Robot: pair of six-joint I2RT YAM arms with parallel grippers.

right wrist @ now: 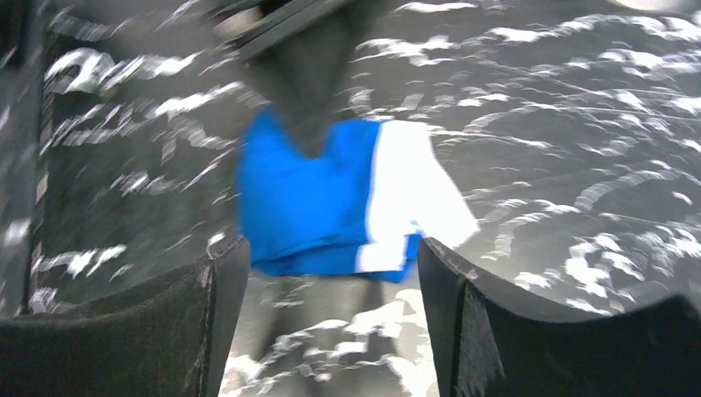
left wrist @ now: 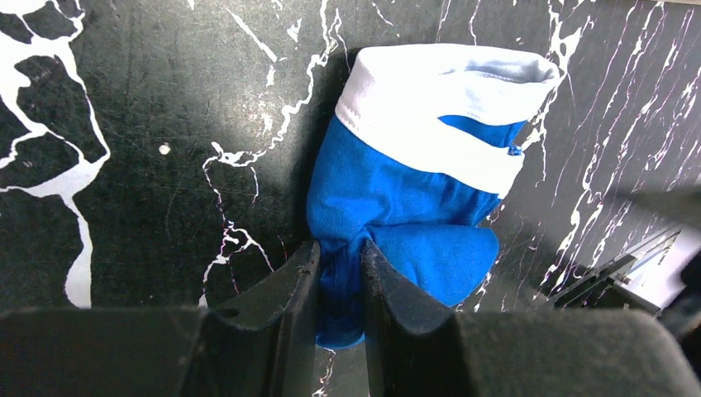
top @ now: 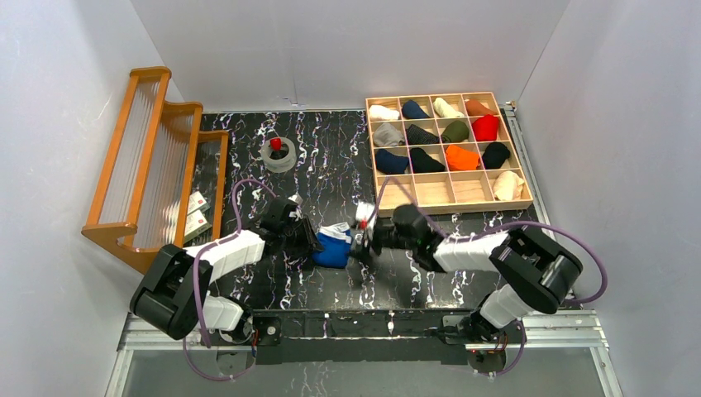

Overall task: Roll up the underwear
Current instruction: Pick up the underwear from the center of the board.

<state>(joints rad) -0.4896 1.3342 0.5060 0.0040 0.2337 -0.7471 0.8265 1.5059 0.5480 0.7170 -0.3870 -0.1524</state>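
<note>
The royal blue underwear (top: 333, 248) with white stripes lies bunched into a compact roll on the black marbled table, between the two grippers. In the left wrist view it (left wrist: 413, 190) lies with its white band at the far end. My left gripper (left wrist: 340, 269) is shut on a pinch of its blue fabric at the near end; in the top view this gripper (top: 312, 241) is at the roll's left side. My right gripper (right wrist: 331, 256) is open with the roll (right wrist: 331, 203) just beyond its fingertips; in the top view it (top: 360, 241) is at the roll's right side. The orange underwear is in a cell of the wooden tray.
A wooden grid tray (top: 449, 193) with several rolled garments in its cells stands at the back right. An orange wooden rack (top: 153, 157) stands at the left. A tape roll with a red piece (top: 279, 154) lies at the back of the table.
</note>
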